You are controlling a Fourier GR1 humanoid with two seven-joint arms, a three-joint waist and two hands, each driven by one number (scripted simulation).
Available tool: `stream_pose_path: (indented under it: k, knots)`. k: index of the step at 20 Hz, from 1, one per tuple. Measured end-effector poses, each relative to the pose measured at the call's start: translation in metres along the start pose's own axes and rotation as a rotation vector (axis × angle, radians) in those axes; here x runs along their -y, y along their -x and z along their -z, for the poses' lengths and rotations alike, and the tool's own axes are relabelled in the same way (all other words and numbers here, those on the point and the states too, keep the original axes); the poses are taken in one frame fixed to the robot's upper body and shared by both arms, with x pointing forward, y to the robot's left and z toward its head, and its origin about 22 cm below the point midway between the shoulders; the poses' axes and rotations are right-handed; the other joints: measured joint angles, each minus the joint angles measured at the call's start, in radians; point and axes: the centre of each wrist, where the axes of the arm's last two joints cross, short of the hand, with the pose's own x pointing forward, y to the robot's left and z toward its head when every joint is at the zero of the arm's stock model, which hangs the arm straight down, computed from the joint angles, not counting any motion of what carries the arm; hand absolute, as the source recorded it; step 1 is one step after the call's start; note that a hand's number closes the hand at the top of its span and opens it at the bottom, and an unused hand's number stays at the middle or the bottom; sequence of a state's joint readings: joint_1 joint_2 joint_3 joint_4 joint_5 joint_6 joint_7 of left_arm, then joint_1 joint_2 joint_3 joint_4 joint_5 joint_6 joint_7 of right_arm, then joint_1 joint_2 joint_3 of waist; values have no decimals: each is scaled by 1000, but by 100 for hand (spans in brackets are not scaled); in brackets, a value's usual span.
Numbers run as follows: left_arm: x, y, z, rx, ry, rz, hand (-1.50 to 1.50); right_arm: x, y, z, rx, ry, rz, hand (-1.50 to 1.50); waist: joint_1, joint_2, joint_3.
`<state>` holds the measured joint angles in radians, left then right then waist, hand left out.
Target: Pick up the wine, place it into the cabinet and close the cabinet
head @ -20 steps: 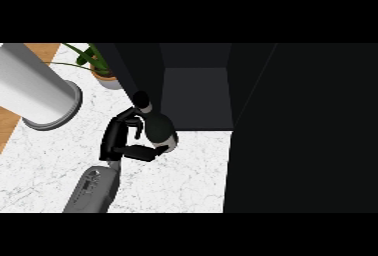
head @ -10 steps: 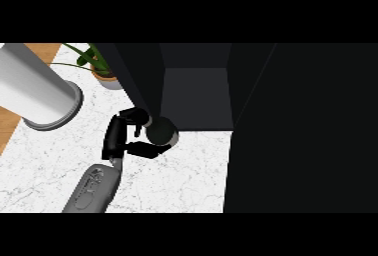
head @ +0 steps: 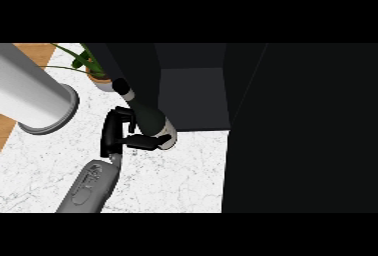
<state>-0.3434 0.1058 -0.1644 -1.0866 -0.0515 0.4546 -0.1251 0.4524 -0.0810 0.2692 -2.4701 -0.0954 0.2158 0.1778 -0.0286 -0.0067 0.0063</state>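
Surface: white marbled counter (head: 173,182), with a strip of wood (head: 9,131) along its left edge.
Wine bottle (head: 149,118): dark, tilted, its neck towards the upper left of the view and its pale base towards the lower right; it is at the front left corner of the cabinet, above the counter.
Left hand (head: 114,133): fingers (head: 145,142) and thumb curled round the bottle's lower part, gripping it.
Forearm (head: 91,186): grey, coming in from the lower left.
Cabinet (head: 193,100): dark, open, just right of the bottle.
Cabinet door (head: 299,130): dark, filling the right side.
Grey cylinder (head: 31,96): left of the hand, apart.
Potted plant (head: 90,64): behind the cylinder, beside the bottle's neck.
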Motion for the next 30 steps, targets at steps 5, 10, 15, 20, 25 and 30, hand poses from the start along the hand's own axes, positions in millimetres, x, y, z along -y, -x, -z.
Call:
stream_pose_path:
  k: [5,10,15,20,25,30]
  knots:
    - [-2,-1,8,1,-44,87,150,0,1,0,9,-11,4,-150,-12,-2,4]
    - [-2,0,10,7,-61,147,150,-1,2,0,13,-26,13,-150,-19,-5,7]
    - [-2,1,9,7,-96,169,150,-2,3,1,17,-39,23,-150,-30,-6,10]
    - [-1,3,8,6,-119,190,150,-4,4,0,17,-46,33,-150,-36,-9,12]
    - [-3,6,7,8,-157,182,150,-5,5,-2,24,-57,46,-150,-50,-8,13]
    - [-2,7,6,13,-181,164,150,-4,6,-1,26,-60,47,-150,-54,-3,12]
